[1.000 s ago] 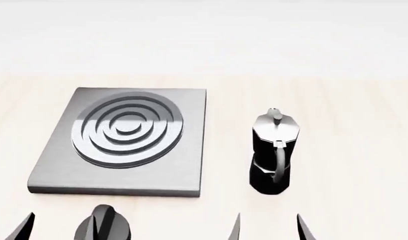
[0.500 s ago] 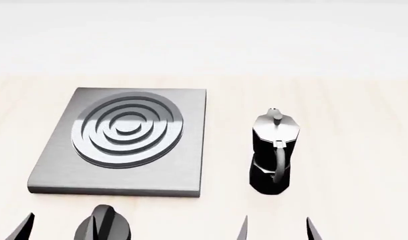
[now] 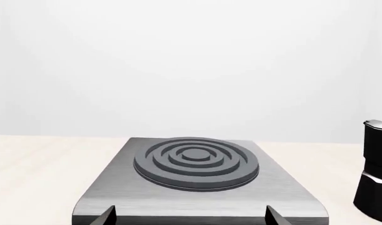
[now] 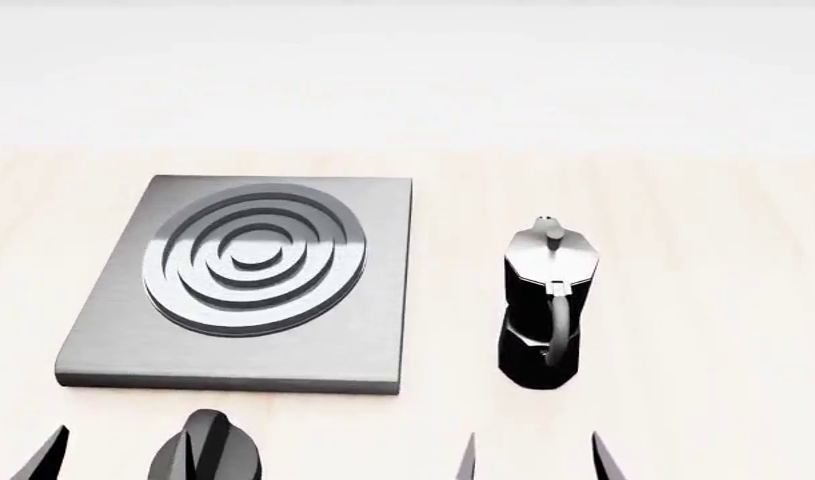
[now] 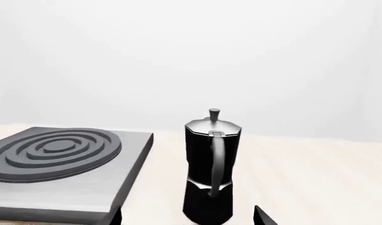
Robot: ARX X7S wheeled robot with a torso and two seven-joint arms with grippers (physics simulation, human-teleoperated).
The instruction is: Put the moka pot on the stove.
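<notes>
The moka pot (image 4: 547,300) stands upright on the light wooden table, to the right of the stove (image 4: 367,340), with its handle toward me. My right gripper (image 4: 537,458) is open, just in front of the pot, with its tips either side of the pot's line. In the right wrist view the pot (image 5: 211,164) stands ahead between the open fingers of the right gripper (image 5: 189,218). My left gripper (image 3: 189,218) is open and empty at the stove's (image 3: 116,197) near edge. The pot's side (image 3: 375,171) shows at that view's edge.
A round black dial knob (image 4: 204,450) sits in front of the stove's near edge, beside one left fingertip (image 4: 50,452). The wooden table (image 4: 727,300) reaches back to a plain white wall. The stove also shows in the right wrist view (image 5: 53,197).
My right gripper's fingertips shifted a little to the right half a second ago and are now back to the left. The pot, the stove and the left gripper have not moved.
</notes>
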